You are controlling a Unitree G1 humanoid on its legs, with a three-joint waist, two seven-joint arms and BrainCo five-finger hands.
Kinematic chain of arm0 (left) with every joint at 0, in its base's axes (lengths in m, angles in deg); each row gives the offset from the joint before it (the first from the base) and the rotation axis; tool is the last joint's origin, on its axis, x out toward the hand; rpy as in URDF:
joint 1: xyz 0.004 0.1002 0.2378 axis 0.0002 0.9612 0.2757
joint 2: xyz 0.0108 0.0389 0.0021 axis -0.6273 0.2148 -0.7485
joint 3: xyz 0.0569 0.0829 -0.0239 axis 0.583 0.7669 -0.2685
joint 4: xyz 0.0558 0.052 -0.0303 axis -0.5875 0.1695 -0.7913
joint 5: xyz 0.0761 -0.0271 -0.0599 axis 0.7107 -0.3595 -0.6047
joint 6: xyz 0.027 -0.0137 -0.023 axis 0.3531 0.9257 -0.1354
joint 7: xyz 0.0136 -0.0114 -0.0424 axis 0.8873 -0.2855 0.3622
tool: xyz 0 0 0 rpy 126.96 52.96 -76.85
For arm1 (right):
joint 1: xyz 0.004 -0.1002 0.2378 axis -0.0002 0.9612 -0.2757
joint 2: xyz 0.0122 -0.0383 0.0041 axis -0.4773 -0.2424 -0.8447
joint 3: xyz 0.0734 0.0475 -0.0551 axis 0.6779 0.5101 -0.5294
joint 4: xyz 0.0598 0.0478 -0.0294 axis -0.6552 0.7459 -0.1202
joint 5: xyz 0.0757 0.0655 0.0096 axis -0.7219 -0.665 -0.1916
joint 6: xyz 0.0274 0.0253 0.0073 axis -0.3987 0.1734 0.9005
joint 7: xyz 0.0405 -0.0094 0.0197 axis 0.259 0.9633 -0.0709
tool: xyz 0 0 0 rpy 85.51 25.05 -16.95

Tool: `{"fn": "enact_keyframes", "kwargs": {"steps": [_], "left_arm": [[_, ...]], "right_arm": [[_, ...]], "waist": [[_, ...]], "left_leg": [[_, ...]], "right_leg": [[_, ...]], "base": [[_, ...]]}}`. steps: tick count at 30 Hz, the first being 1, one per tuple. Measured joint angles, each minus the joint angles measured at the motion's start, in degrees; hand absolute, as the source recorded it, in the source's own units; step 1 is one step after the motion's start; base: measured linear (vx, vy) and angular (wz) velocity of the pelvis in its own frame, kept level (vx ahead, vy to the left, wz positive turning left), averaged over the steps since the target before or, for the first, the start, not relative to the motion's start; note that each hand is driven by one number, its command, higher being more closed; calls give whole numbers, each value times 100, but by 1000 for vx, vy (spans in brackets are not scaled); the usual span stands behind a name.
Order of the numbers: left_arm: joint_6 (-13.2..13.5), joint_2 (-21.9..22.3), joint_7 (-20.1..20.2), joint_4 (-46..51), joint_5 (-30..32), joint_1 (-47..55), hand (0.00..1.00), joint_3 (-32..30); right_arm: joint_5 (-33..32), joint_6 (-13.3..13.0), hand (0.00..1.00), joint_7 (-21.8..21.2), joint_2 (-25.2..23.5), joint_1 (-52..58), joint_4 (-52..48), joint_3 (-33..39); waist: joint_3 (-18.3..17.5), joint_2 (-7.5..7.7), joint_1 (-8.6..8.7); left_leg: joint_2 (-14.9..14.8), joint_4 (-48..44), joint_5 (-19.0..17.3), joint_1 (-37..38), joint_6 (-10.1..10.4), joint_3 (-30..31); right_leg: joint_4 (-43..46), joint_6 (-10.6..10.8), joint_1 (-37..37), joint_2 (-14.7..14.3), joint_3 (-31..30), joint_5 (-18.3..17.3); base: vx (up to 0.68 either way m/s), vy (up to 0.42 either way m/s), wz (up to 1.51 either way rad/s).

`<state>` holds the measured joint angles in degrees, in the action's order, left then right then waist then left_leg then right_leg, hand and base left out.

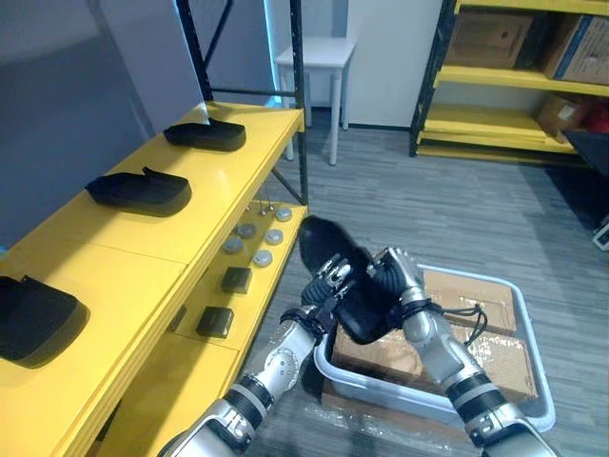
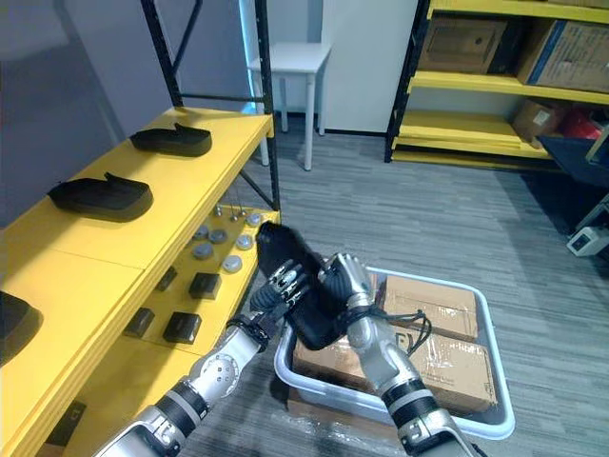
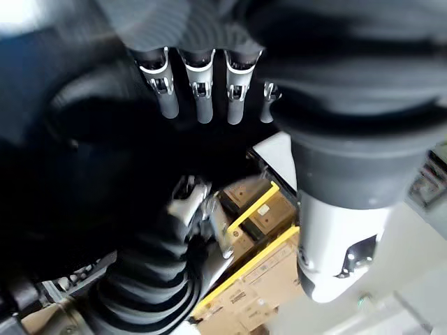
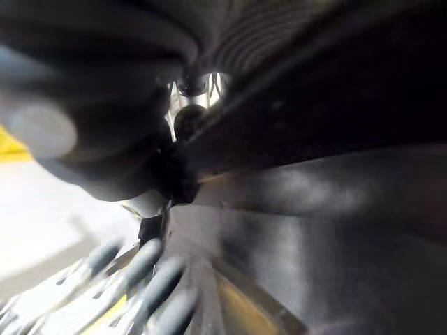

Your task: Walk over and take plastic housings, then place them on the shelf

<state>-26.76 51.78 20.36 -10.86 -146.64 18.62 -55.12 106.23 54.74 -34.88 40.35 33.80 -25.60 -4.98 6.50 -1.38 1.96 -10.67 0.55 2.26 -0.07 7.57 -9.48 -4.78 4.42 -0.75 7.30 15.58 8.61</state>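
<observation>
A black plastic housing point(image 1: 335, 259) is held up between both hands over the left rim of the grey tray point(image 1: 533, 400), tilted with one end up towards the shelf. My left hand point(image 1: 330, 282) lies against its near left side with straight fingers point(image 3: 200, 98) pressed on the dark shell. On the housing's right side, my right hand point(image 1: 400, 276) has its fingers curled round it. Three more black housings point(image 1: 205, 135) point(image 1: 140, 190) point(image 1: 33, 319) lie in a row on the yellow shelf top point(image 1: 124, 257).
The tray holds wrapped brown cartons point(image 1: 476, 352). The lower shelf level carries small black blocks point(image 1: 216, 321) and grey discs point(image 1: 255, 243). A black upright post point(image 1: 301, 105) stands at the shelf corner. Farther back are a white table point(image 1: 314, 57) and a yellow rack point(image 1: 504, 76) with boxes.
</observation>
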Motion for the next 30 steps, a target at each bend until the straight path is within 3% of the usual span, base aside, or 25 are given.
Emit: {"fn": "enact_keyframes", "kwargs": {"steps": [7, 12, 17, 20, 30], "left_arm": [[-53, 13, -406, -235, 1518, -8, 0, 11], [-37, 76, -635, 307, 1948, -3, 0, -56], [363, 66, -678, 1908, 2144, 168, 0, -480], [518, 59, -688, 2336, 2198, 382, 0, -583], [570, 83, -687, 2541, 2194, 1455, 0, -1090]], "right_arm": [[179, 1, 100, 7, -97, 75, -11, 52], [247, 2, 100, 42, -179, 253, -21, 488], [270, 28, 100, 127, -194, 522, 3, 999], [279, 76, 100, 149, -204, 591, 11, 1184], [361, 147, 100, 438, -464, 766, -37, 1814]], "waist": [[-91, 30, -9], [-95, 32, -72], [-99, 28, -152], [-104, 27, -145], [-207, 23, -272]], "left_leg": [[9, 239, 165, 96, 2, 59], [15, 239, 186, 82, -2, 165], [39, 239, 200, 79, -17, 201], [52, 235, 207, 91, -28, 284], [52, 260, 227, 89, -51, 350]], "right_leg": [[-1, -4, 42, -9, 95, 20], [-1, -2, 85, -3, 190, 19], [-1, -1, 116, 16, 235, 18], [-2, 7, 170, 29, 279, 12], [-3, 16, 214, 31, 369, 4]], "base": [[-34, 17, 7], [2, 20, 8], [-1, 31, 6], [-17, 28, 8], [-13, 13, 5]]}}
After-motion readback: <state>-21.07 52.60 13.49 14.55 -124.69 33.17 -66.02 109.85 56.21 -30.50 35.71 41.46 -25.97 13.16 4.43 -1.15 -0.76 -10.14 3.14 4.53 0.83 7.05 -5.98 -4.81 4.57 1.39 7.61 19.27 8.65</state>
